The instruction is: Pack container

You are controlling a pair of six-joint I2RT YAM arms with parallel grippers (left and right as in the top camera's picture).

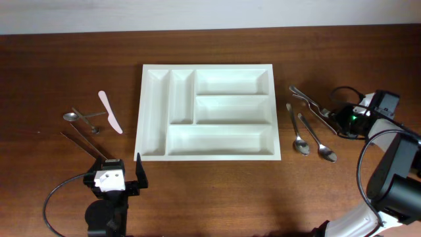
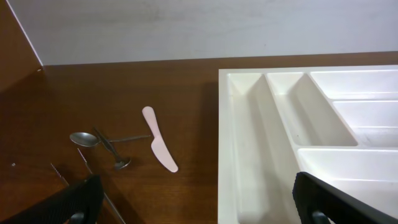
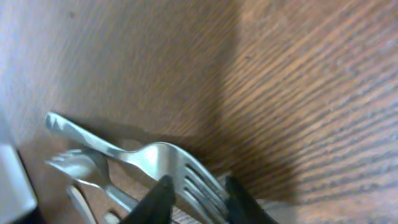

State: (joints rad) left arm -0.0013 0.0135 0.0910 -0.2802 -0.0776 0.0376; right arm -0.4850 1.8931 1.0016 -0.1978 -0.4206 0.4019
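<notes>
The white five-compartment container (image 1: 139, 131) lies mid-table with nothing in it; its left end shows in the left wrist view (image 2: 225, 155). Two forks (image 1: 309, 102) lie to its right. My right gripper (image 1: 338, 119) is at their far end. In the right wrist view its fingers (image 3: 196, 182) are closed on the tines of one fork (image 3: 152, 154), which lies on the table. A second fork (image 3: 74, 163) lies beside it. My left gripper (image 1: 122, 170) is open and empty, near the container's front left corner (image 2: 196, 205).
Two spoons (image 1: 309, 137) lie right of the container. To its left lie a pink plastic knife (image 1: 110, 112), also seen in the left wrist view (image 2: 160, 147), two small spoons (image 1: 82, 118) and thin dark sticks (image 1: 82, 145). A pale wall runs along the table's far edge.
</notes>
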